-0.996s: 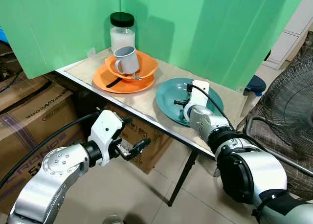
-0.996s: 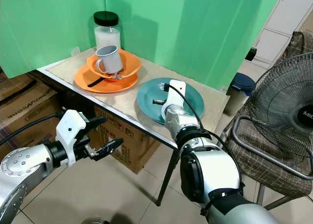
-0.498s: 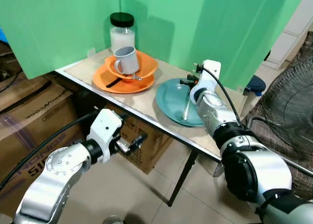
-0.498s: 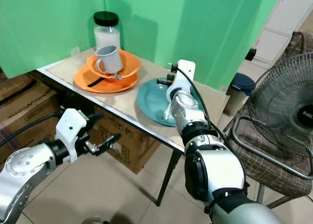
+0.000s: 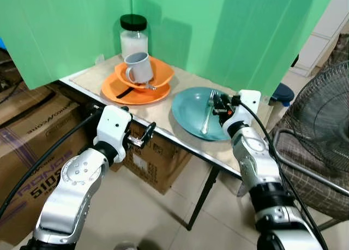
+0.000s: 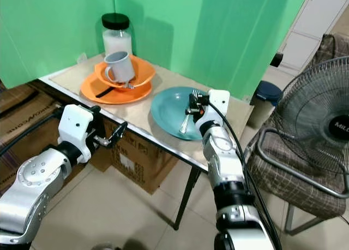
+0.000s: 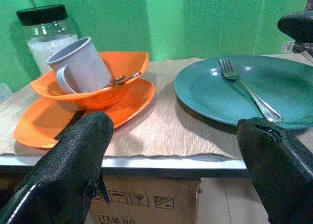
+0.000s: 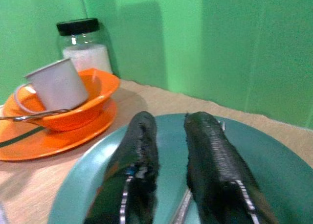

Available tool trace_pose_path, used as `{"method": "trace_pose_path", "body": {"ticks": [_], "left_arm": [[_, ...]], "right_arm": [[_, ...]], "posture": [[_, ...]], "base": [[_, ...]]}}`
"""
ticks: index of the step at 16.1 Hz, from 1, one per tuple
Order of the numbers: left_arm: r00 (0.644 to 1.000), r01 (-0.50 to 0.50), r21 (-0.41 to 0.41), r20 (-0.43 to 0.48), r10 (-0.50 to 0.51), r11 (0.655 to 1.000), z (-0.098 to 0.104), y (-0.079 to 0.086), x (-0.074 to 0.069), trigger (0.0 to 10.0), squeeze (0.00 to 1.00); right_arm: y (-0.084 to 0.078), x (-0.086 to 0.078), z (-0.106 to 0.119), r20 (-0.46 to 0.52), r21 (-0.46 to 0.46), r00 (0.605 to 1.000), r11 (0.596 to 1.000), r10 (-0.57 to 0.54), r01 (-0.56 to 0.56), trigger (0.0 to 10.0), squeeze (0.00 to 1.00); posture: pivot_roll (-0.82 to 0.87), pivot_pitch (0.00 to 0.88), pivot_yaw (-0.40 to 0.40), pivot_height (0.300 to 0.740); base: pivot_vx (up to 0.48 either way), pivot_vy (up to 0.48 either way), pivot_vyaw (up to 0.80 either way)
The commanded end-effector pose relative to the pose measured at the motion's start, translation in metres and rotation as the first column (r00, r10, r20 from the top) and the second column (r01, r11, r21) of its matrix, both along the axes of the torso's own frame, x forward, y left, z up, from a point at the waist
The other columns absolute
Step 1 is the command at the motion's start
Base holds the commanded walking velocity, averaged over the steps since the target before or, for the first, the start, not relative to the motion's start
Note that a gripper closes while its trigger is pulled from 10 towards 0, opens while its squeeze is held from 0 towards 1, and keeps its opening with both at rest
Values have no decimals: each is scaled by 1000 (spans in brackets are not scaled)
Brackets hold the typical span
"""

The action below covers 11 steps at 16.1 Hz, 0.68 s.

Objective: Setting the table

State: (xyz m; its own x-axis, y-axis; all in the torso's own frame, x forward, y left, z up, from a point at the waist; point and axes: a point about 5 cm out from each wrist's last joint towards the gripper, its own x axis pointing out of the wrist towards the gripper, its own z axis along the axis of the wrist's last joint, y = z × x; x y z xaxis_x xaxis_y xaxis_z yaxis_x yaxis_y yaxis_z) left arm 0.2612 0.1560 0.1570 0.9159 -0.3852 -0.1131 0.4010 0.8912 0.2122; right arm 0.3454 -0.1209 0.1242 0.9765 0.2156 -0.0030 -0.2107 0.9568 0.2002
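A silver fork point(image 7: 248, 89) is lying flat inside the teal plate point(image 7: 205, 87). A grey mug point(image 5: 138, 67) is tilting in the orange bowl point(image 5: 163, 72), apparently with a spoon point(image 7: 121, 78), on the orange plate point(image 5: 112, 90).
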Motion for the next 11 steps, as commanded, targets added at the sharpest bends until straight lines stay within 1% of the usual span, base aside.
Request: {"method": "trace_pose_path", "body": {"ticks": [1, 2, 5, 9, 10, 11], "left_arm": [[1000, -1, 6, 7, 0, 1000, 1, 1, 2, 10000, 0], [1000, 4, 9, 3, -4, 1000, 0, 1, 1, 10000, 0], [1000, 26, 15, -10, -26, 1000, 0, 1, 0, 10000, 0], [998, 60, 28, -21, -59, 998, -1, 1, -1, 10000, 0], [997, 73, 30, -27, -73, 997, -1, 1, -2, 10000, 0], [995, 99, 38, -35, -97, 994, -3, 0, -4, 10000, 0]], "right_arm": [[-3, -2, 2, -2, -4, 1000, 1000, -19, 19, 10000, 1000], [-4, -5, 2, -13, -13, 1000, 1000, -28, 28, 10000, 1000], [-8, -7, 5, -32, -26, 997, 997, -74, 73, 10000, 1000], [-10, -7, 8, -32, -41, 994, 994, -107, 105, 10000, 1000], [-10, -8, 6, -65, -53, 991, 993, -113, 110, 10000, 1000], [-11, -8, 5, -75, -60, 990, 992, -117, 113, 10000, 1000]], "posture": [[163, 0, -81, 740], [162, 0, -80, 740], [162, 0, -75, 740], [160, 0, -70, 740], [161, 0, -69, 740], [161, 0, -69, 740]], "base": [[337, 0, 0], [356, 0, 0], [394, 0, 800], [398, 0, 0], [394, 0, -800], [330, 0, -800]]}}
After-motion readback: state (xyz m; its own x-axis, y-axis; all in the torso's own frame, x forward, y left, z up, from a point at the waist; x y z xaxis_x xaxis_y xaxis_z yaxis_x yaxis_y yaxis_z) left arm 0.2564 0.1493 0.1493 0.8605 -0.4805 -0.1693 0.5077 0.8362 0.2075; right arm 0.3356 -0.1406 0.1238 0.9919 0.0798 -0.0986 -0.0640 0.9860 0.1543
